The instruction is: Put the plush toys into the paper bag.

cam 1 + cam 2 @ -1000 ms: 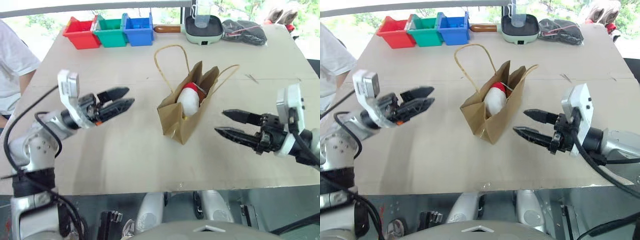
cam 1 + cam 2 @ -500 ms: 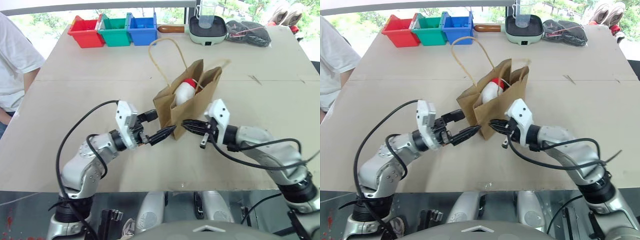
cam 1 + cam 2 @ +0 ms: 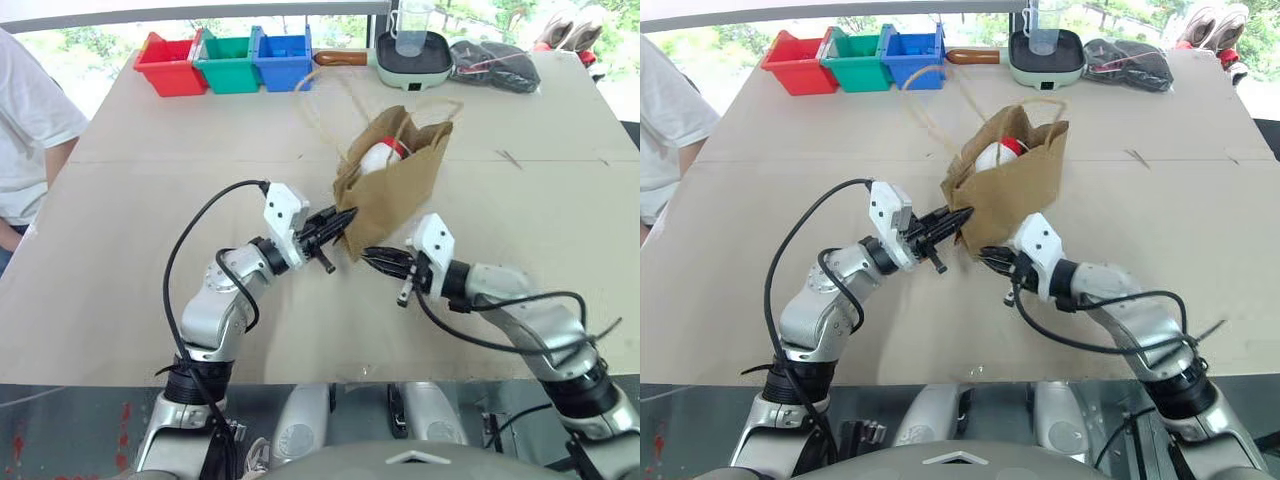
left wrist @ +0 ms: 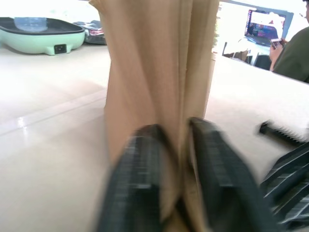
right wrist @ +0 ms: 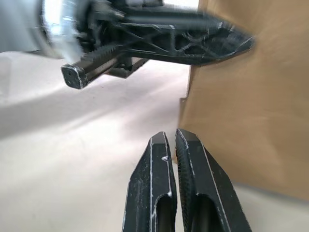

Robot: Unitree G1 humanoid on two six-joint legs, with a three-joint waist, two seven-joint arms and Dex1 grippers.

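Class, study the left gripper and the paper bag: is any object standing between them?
Nothing visible does. The left gripper is shut on a fold of the paper bag near its bottom corner. The white chicken toy sits inside the bag. The right gripper is shut, just beside the bag's lower edge, holding nothing.

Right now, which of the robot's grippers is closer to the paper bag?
Left. The left gripper is pinching a fold of the paper bag; the right gripper is shut just beside its lower edge.
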